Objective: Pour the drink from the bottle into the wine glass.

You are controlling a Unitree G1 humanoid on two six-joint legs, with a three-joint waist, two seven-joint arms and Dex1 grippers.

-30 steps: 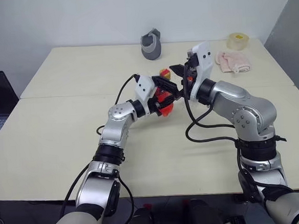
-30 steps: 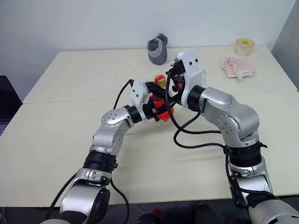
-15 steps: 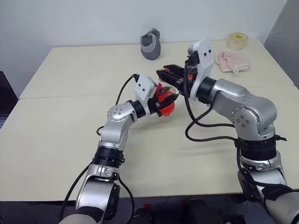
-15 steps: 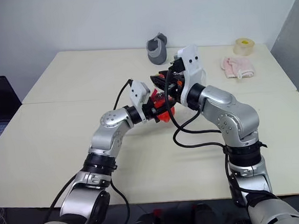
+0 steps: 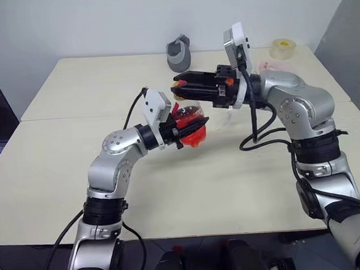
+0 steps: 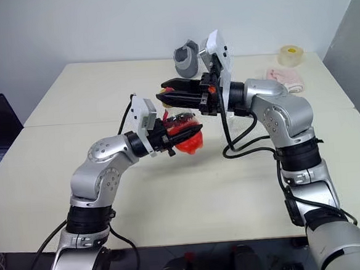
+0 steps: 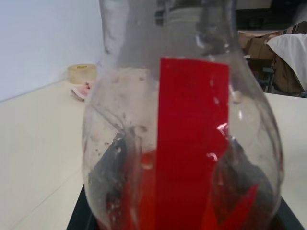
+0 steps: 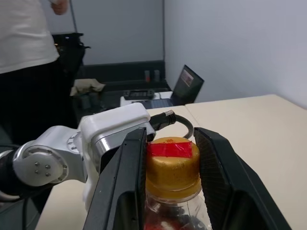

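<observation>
Head view, grey cup [image 5: 179, 53], tape roll [image 5: 283, 48] behind

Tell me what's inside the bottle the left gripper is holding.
The bottle holds red drink pooled in its lower part; the upper part is clear. A red label strip covers the middle, and the yellowish cap hides the mouth.

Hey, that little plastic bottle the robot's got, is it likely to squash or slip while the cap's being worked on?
Probably a bit squashy: the bottle looks like thin clear plastic, only part full of red drink. Its rounded belly could slip or twist in the left gripper. The right gripper sits on either side of the cap, so any turning there would test that hold.
</observation>
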